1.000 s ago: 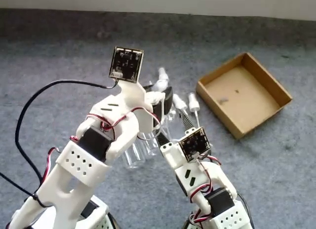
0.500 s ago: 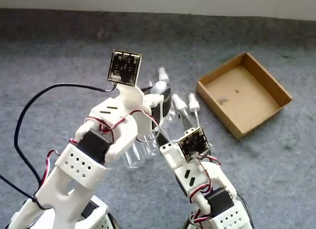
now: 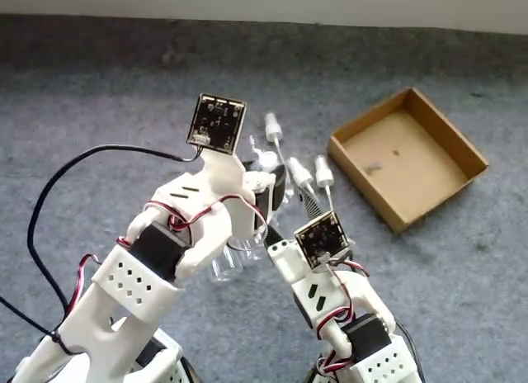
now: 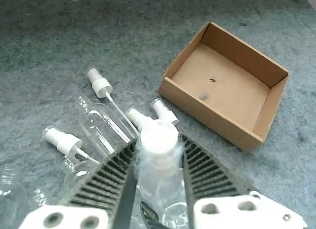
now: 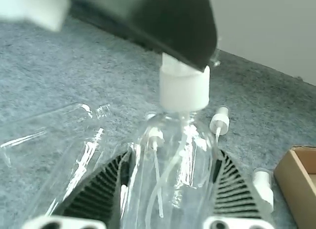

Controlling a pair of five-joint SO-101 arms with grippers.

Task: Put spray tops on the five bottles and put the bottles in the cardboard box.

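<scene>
The right gripper (image 5: 170, 162) is clenched on the body of a clear bottle (image 5: 173, 189), holding it upright above the grey carpet (image 3: 99, 94) in the middle of the scene, between the two arms and left of the cardboard box (image 3: 408, 94). A white spray top (image 5: 183, 91) sits on the bottle's neck, and the left gripper (image 4: 158, 140) comes down on it from above, its black ribbed fingers (image 4: 111, 172) pinched on either side of that top. On the carpet just beyond the held bottle lie loose spray tops (image 4: 98, 83) with thin dip tubes, and beside them an uncapped bottle (image 4: 101, 125) on its side. The box stands open at the far right, well apart from the grippers
</scene>
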